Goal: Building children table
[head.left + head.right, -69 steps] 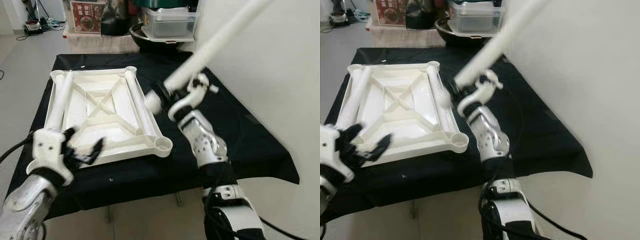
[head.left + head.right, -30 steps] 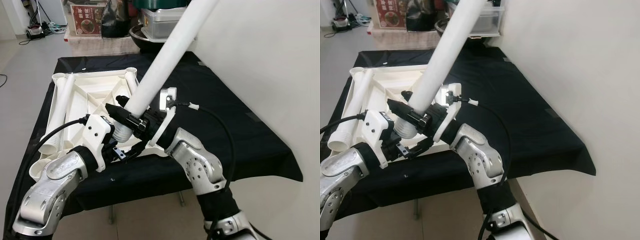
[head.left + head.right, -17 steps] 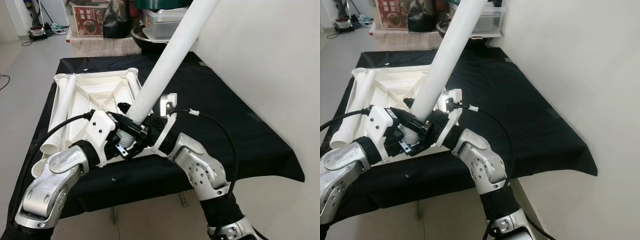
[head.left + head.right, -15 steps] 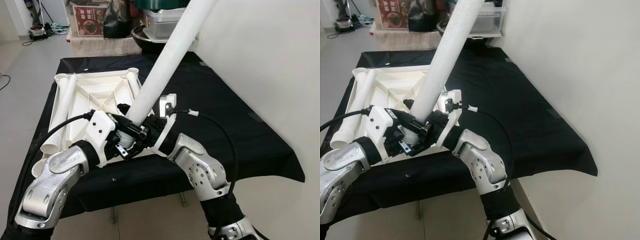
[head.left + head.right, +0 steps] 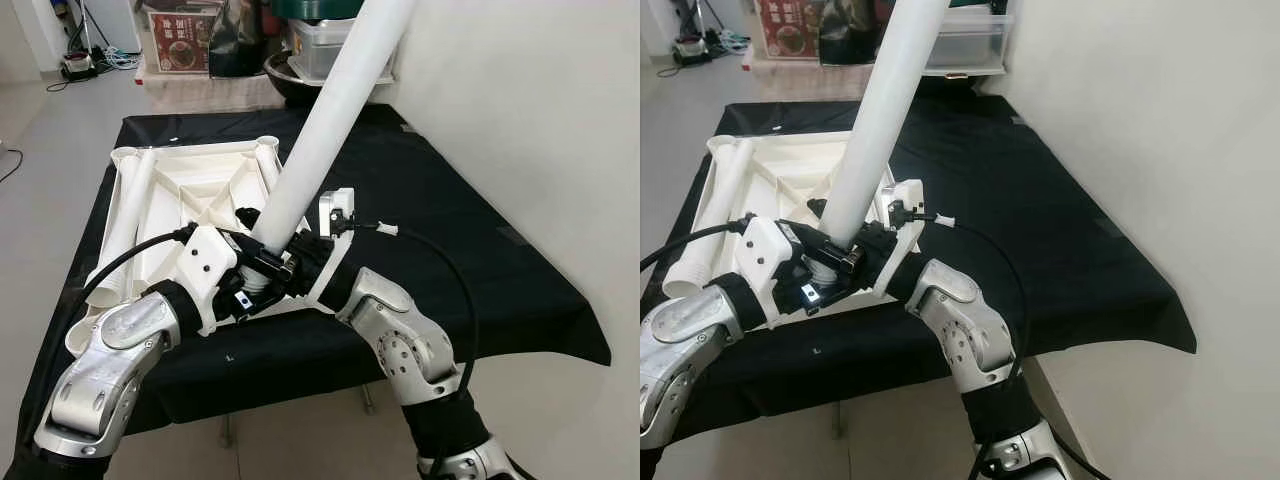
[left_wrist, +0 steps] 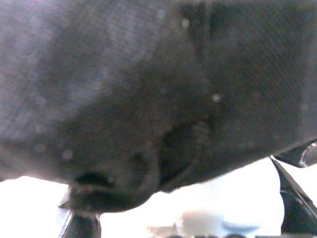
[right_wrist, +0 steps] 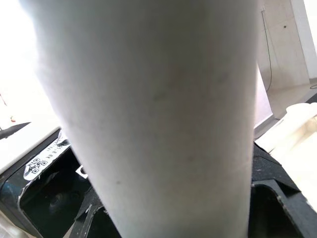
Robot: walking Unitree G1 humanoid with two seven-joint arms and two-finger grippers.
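Observation:
An upside-down white plastic table top [image 5: 190,190] lies on a black-clothed table [image 5: 450,230]. My right gripper [image 5: 287,260] is shut on the lower end of a long white table leg [image 5: 320,130]. The leg rises steeply toward the far right, and its foot is over the top's near right corner. In the right wrist view the leg [image 7: 148,109] is very close. My left gripper [image 5: 245,292] sits right against the leg's foot. In the left wrist view its fingertips [image 6: 79,225] stand wide apart around a dark blur. Another leg [image 5: 125,230] lies along the top's left side.
A white wall [image 5: 540,120] runs close along the right of the table. Plastic bins and a dark pot [image 5: 330,50] stand behind the far edge. Grey floor [image 5: 40,130] lies open to the left. Cables trail from both wrists.
Both grippers have come together at the near right corner. Over the last half second the leg has tipped a little more upright, and the left gripper has barely moved.

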